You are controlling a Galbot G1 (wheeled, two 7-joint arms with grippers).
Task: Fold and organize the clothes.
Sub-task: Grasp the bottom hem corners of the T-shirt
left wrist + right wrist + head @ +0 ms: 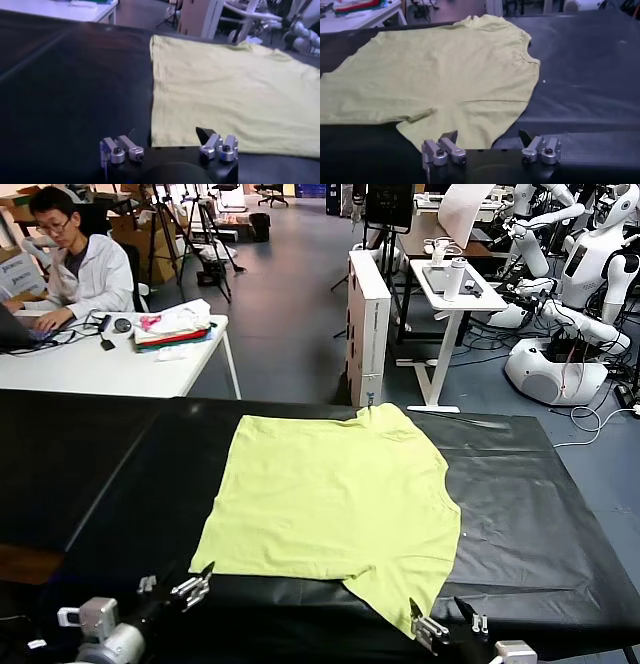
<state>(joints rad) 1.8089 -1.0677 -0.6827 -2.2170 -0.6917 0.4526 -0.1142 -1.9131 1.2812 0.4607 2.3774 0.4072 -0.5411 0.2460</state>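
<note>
The clothes are one lime-yellow T-shirt point(335, 499) spread flat on the black table point(90, 474), with one corner reaching toward the front edge on the right. My left gripper point(175, 584) hovers open just off the shirt's near left corner, holding nothing. In the left wrist view that gripper point(165, 135) points at the shirt's near edge point(235, 90). My right gripper point(438, 612) stands open at the near right corner. In the right wrist view its fingertips point(487, 136) straddle the tip of the shirt point(445, 75) without touching it.
Behind the black table a white desk point(90, 369) carries a colourful cloth pile point(175, 326), and a person sits there at a laptop. A white cabinet point(368, 324), a standing desk point(450, 294) and other robots point(575, 314) stand farther back on the right.
</note>
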